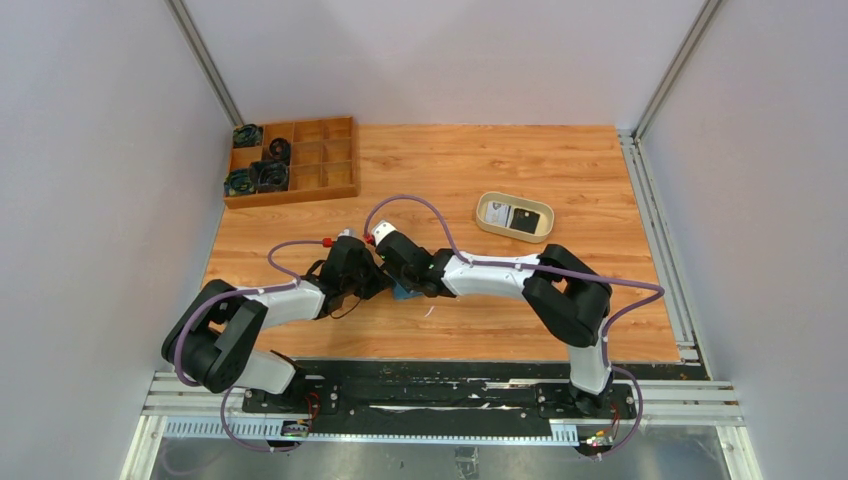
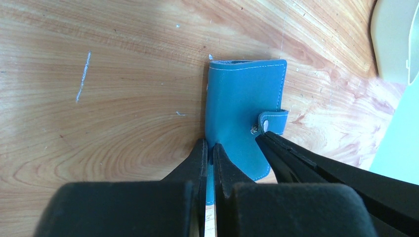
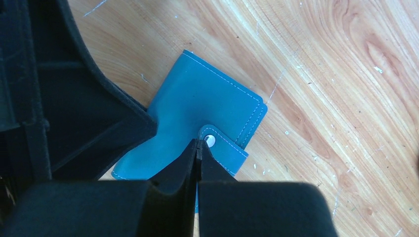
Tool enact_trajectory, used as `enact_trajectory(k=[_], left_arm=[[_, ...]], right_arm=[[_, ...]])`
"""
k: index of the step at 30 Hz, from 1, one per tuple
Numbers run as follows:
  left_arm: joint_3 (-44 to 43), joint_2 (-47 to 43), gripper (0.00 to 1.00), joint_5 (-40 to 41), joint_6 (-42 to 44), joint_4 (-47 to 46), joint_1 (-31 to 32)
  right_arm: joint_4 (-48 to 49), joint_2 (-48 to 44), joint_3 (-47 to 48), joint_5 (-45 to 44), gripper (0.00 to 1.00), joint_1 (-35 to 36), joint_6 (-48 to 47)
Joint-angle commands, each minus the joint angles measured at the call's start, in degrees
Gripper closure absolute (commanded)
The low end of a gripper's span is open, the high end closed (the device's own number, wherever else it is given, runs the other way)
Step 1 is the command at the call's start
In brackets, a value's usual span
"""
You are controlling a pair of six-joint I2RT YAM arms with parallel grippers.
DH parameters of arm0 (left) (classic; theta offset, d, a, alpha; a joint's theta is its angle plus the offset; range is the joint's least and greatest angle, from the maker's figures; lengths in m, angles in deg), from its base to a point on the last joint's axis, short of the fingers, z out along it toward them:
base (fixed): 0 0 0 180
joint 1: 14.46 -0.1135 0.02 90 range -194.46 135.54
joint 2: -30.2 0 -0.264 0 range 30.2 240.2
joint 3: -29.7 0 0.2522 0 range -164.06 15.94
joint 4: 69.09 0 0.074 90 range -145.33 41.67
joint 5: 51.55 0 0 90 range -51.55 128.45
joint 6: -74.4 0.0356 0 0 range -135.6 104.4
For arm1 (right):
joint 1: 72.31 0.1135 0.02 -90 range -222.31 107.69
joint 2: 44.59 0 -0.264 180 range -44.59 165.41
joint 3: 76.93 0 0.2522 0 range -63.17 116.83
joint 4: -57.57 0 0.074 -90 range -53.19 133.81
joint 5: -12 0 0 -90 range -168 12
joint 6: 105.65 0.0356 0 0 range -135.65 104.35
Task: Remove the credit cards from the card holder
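Wood-grain surface (image 1: 560,170) carries the closed card holder (image 2: 242,98). Our left tool (image 2: 209,146) pinches its left long edge, long axis running straight away; our right tool (image 3: 197,144), jaws shut, meets the snap strap (image 3: 230,150) on its side edge; whether it grips, we cannot tell.

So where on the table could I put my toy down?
Bare wood lies between the wooden box and the tray, and right of the tray up to the table edge. The middle is crowded: the left gripper and right gripper meet at the blue wallet.
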Motion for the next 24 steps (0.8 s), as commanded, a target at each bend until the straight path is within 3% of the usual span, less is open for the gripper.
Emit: enact_trajectory(k=[1,24], left_arm=[[1.9,2.0,1.0,3.2,2.9,9.1,0.0],[0.9,3.4,1.0,3.2,3.1,9.0,0.0]], right_arm=[[-0.4,1.0,1.5,2.8,1.0,-0.7,1.5],[2.5,3.3,-2.2,15.0,1.0,-5.7,8.3]])
